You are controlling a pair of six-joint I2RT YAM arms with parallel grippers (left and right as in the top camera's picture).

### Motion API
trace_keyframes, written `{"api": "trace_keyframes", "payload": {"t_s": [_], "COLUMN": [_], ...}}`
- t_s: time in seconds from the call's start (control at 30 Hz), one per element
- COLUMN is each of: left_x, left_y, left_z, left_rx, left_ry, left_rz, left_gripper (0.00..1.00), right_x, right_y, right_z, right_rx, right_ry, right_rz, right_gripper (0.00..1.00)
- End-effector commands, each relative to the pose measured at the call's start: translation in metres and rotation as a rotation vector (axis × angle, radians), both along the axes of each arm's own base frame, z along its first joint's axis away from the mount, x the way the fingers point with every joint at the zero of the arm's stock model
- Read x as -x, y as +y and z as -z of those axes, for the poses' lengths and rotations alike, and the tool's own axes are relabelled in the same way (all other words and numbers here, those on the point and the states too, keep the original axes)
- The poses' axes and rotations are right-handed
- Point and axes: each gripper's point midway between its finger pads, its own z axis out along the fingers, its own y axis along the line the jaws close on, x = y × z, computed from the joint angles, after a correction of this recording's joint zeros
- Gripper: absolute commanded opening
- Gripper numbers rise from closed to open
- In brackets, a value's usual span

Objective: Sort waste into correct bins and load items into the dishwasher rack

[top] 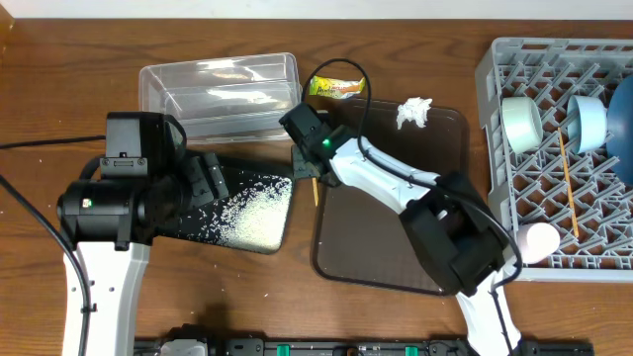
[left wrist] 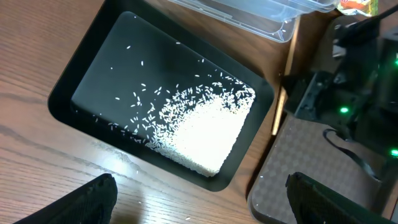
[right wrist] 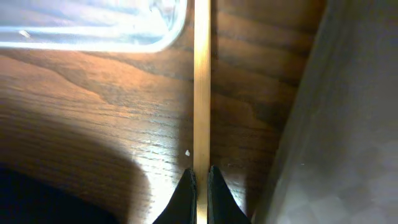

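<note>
A dark brown wood-grain table (top: 59, 89) fills every view; its polish catches light in the right wrist view. A black cable (top: 30, 213) loops across its left side.

The left fingers (left wrist: 93, 202) are spread wide with nothing between them, hanging over the near rim of the black tray (left wrist: 106, 68). The tray lies flat on the table, with rice (top: 255, 216) heaped towards its right near corner and thinner grains scattered to the left. A few stray grains lie on the wood just beside it.

Just behind the tray stands the clear tub (top: 220, 94). The wrapper (top: 334, 89) lies on the table at the tub's right end.

A chopstick (right wrist: 201, 93) lies on the table in the gap between the black tray and the brown tray (top: 376, 237). The right fingers (right wrist: 185, 199) are clenched on it near its middle, tips down at the wood. One grain sits just left of the stick.

The tissue (top: 414, 112) is at the brown tray's far edge.

At the right is the grey rack (top: 514, 54), holding:
- a pale bowl (top: 521, 122)
- a blue bowl (top: 587, 121)
- a second chopstick (top: 568, 183) lying along the grid
- a cup (top: 539, 240) at the near edge
- a blue plate (top: 623, 138), cut off by the frame
</note>
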Motion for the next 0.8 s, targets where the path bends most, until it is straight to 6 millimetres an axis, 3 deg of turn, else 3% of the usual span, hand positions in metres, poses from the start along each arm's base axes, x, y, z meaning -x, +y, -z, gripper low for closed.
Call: {"api": "trace_keyframes", "payload": {"t_s": [0.0,0.2,0.4,0.57,0.77], "left_x": [0.000,0.000,0.000,0.000,0.000], "left_y": [0.003,0.003,0.003,0.003,0.003], "left_z": [0.000,0.000,0.000,0.000,0.000], "left_rx": [-0.009,-0.009,-0.009,-0.009,-0.009], "left_ry": [-0.001,-0.001,-0.001,-0.001,-0.001], "left_rz": [-0.015,-0.015,-0.015,-0.015,-0.015], "left_gripper": [0.90,0.90,0.89,0.89,0.90], "right_x": [-0.020,-0.030,-0.031,-0.026,-0.006], "right_y": [-0.005,-0.044,-0.109,-0.214,-0.341], "right_z": [-0.068,-0.127,-0.180,-0.203,-0.198], "right_rx": [-0.065,-0.045,-0.009,0.230,0.530], "right_ry": [-0.128,-0.220,-0.265,-0.275,-0.147], "right_rz": [0.046,0.093,0.156,0.274,0.427], "right_gripper": [0.01,0.01,0.01,0.01,0.01]}}
